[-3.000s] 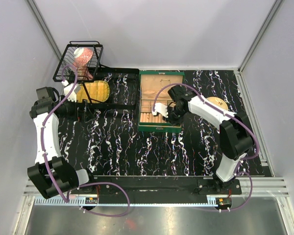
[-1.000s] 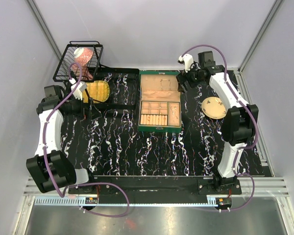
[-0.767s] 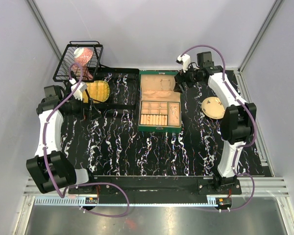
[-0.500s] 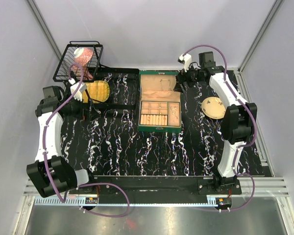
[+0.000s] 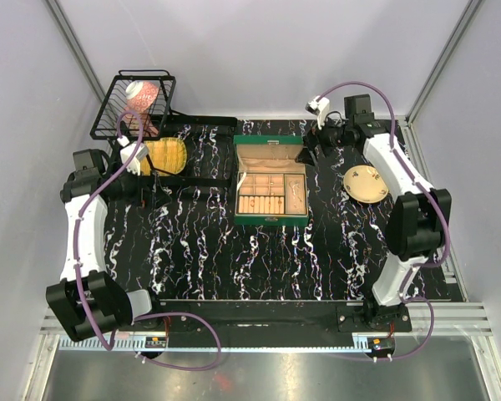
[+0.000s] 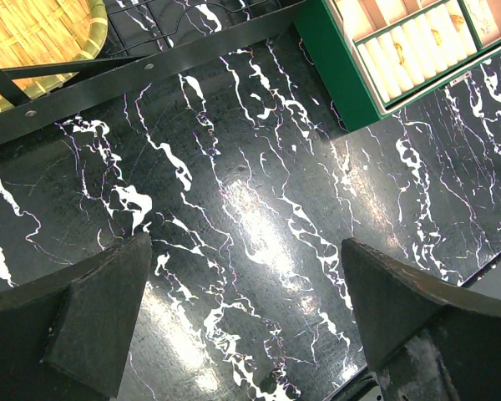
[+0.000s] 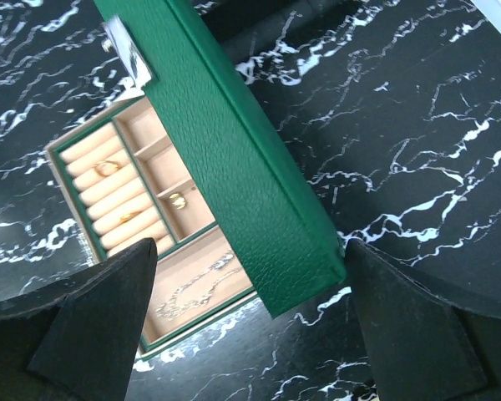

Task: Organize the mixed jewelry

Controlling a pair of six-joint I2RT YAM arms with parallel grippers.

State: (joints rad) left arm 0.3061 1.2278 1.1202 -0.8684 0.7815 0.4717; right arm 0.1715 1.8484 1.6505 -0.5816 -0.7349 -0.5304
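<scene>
Top external view, right gripper (image 7: 249, 251) poised behind tilted lid (image 7: 234, 150) of green box (image 5: 271, 219), fingers apart, left gripper (image 6: 244, 284) likewise spread, empty.

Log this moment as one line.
left gripper open over table | right gripper open at half-raised lid | jewelry in box

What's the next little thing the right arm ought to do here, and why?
Probably nudge the lid down onto the box: it stands half-raised, the open right end effector faces its outer side, and rings and a chain lie inside.
</scene>
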